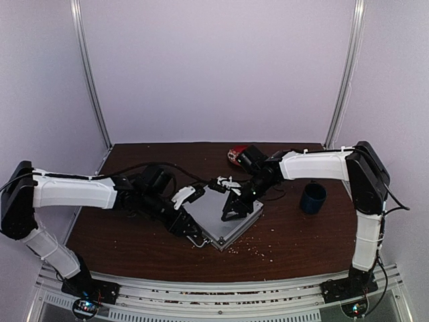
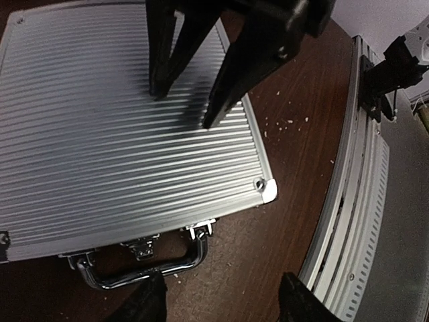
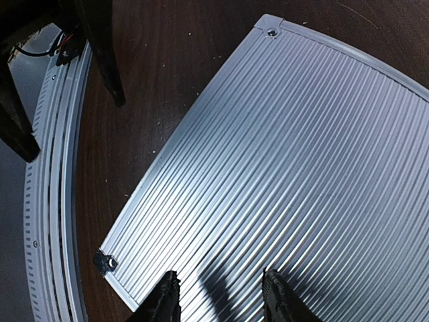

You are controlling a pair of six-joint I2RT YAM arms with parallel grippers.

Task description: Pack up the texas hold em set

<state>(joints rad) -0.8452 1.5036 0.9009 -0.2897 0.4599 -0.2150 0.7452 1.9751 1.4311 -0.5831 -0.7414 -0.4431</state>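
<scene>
The texas hold em set shows as a silver ribbed case, lid shut, lying flat on the brown table. Its chrome handle and latches face my left gripper, which is open just off that edge, one fingertip right beside the handle, with nothing between the fingers. My right gripper is open, both fingertips down on the ribbed lid near one corner and holding nothing. In the left wrist view the right gripper's fingers stand on the lid.
A red round plate lies at the back of the table behind the right arm. A dark blue mug stands to the right of the case. Light crumbs speckle the table near the case. A metal rail runs along the front edge.
</scene>
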